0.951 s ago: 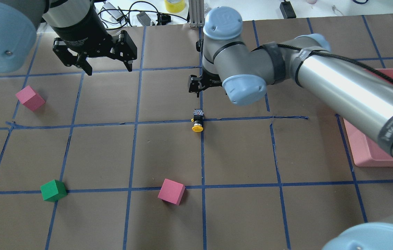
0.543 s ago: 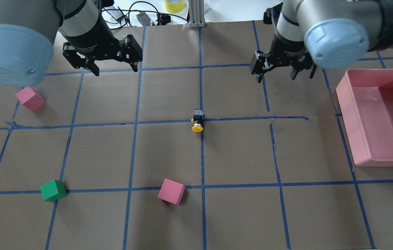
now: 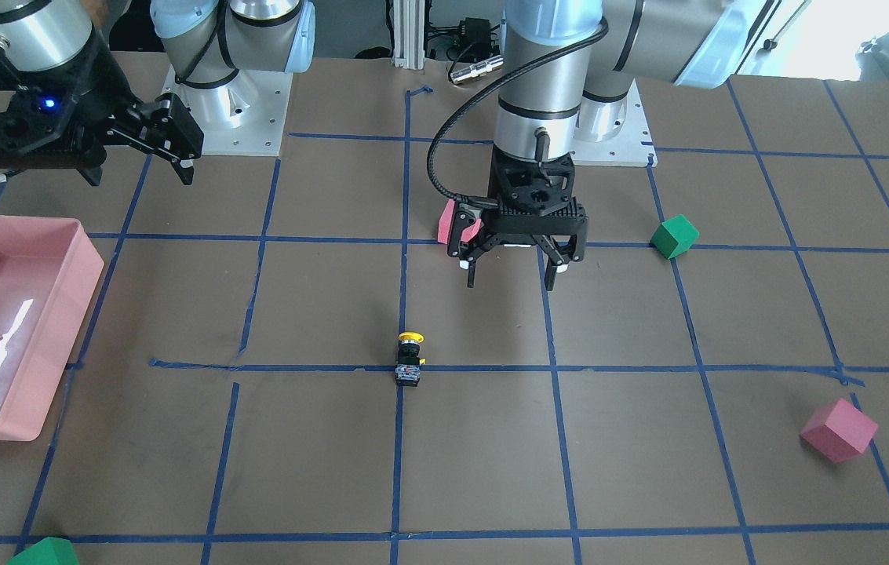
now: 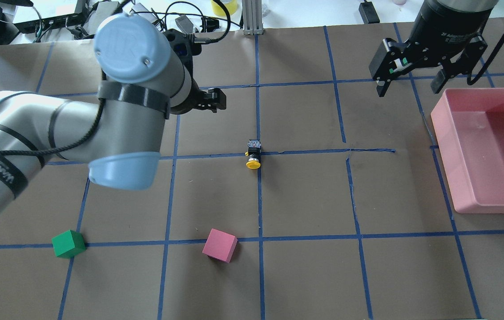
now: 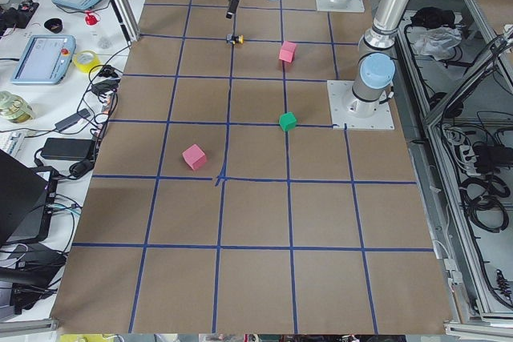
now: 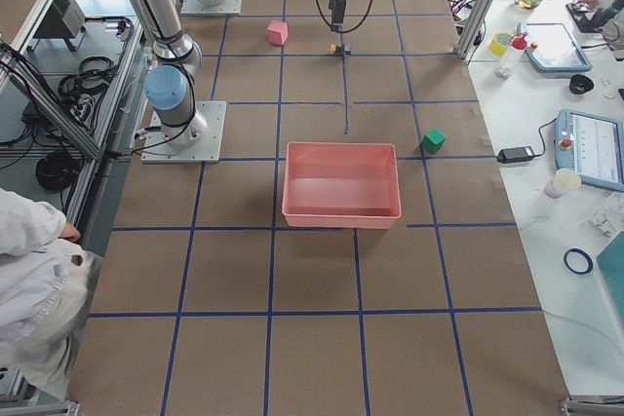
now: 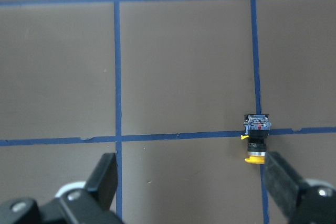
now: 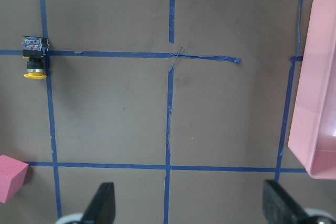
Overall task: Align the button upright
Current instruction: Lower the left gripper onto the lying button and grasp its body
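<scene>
Button lies on side, yellow cap toward robot. Left gripper hovers near button, jaws wide, empty. Right gripper well apart from button, wide, empty.

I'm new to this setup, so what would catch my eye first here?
A small yellow-capped button lies on its side in the middle of the table. The left hand hangs open close by it. A big pink tray sits on the robot's right.
</scene>
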`<state>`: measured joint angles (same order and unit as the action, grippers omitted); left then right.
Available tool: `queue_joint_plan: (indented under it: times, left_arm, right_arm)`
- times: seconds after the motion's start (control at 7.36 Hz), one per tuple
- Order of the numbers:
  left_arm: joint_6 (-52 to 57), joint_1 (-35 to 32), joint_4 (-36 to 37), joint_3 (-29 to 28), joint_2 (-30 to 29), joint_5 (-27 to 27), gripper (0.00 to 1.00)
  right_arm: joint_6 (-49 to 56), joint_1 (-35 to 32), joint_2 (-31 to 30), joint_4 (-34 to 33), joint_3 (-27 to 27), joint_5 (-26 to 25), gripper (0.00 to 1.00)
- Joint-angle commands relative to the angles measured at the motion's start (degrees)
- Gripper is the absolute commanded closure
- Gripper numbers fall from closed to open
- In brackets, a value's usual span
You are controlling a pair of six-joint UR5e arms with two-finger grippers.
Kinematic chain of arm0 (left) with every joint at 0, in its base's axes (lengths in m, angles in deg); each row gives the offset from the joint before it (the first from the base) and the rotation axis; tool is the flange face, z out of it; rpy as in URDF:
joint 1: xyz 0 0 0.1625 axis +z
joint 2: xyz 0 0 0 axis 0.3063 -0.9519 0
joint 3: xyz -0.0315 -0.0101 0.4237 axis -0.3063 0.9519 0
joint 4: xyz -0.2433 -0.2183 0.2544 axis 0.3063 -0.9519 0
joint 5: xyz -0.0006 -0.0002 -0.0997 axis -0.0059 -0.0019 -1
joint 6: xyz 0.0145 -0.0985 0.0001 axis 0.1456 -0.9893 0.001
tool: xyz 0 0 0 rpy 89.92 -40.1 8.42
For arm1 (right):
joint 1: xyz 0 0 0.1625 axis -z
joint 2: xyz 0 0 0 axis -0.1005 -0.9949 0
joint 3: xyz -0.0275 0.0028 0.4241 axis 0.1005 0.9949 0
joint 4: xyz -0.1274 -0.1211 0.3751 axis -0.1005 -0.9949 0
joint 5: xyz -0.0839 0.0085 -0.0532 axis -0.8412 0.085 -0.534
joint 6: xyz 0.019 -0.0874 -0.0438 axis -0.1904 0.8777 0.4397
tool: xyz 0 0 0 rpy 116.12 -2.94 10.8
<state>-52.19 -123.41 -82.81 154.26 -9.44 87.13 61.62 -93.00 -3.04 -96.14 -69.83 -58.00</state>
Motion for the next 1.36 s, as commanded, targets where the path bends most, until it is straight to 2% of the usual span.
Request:
queue_joint_plan:
  times: [0.0, 0.14, 0.41, 0.68, 0.95, 1.22]
  left_arm:
    - [-3.18, -2.88, 21.70, 11.63, -3.54, 1.31, 0.00]
    - [-5.20, -4.71, 29.54, 14.38, -6.34, 1.75, 0.00]
    - [-6.88, -8.14, 39.15, 14.58, -13.80, 6.39, 0.00]
    - [-7.07, -9.65, 47.85, 13.97, -20.57, 6.50, 0.00]
    - [-7.07, -11.23, 49.91, 9.85, -26.12, 6.76, 0.00]
    - [-7.07, -12.46, 55.01, 10.88, -29.12, 8.07, 0.00]
  right_arm:
    - [0.54, 0.04, -0.33, -0.01, 1.53, 0.22, 0.00]
    - [0.54, 0.04, -0.33, -0.10, 1.54, 0.22, 0.00]
    - [0.54, 0.04, -0.42, 0.16, 1.54, 0.75, 0.00]
    - [1.24, 0.04, -0.59, 0.25, 1.80, 1.71, 0.00]
    - [1.86, 0.04, -0.68, -0.01, 1.98, 2.77, 0.00]
    - [2.03, 0.04, -0.59, 0.08, 1.54, 2.68, 0.00]
